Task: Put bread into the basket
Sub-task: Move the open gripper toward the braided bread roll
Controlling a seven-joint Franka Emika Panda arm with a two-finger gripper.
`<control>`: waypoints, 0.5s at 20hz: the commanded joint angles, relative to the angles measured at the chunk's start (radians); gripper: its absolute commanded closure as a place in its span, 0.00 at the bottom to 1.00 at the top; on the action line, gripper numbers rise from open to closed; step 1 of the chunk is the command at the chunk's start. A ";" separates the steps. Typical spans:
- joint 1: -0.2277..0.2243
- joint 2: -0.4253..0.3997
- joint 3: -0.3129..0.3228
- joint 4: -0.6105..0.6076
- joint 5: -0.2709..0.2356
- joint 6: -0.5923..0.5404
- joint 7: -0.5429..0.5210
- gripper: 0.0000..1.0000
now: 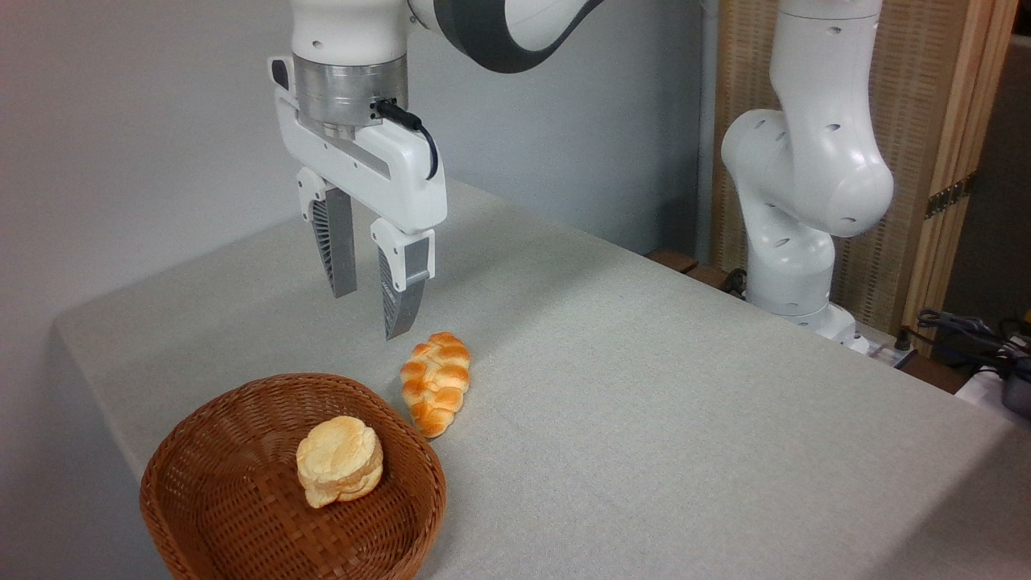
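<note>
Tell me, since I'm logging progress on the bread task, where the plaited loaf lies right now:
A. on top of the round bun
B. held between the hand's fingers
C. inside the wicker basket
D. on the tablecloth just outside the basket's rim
D: the plaited loaf lies on the tablecloth beside the wicker basket, under the open, empty hand; only the round bun is inside.

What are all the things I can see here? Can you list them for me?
bread: one, golden-orange plaited loaf, lying on the table just right of the basket
bun: one, pale and round, inside the basket
basket: one, brown wicker, front left of the table
table: one, covered in light grey cloth
cables: dark, far right past the table
robot arm: one, white, base at the right
claw: one, white with grey fingers, open, empty, hanging above the table behind the loaf
</note>
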 commanded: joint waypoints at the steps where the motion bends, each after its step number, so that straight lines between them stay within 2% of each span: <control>1: 0.002 0.016 0.010 0.024 -0.015 -0.004 -0.009 0.00; 10: -0.002 0.019 0.007 0.061 -0.004 -0.047 -0.004 0.00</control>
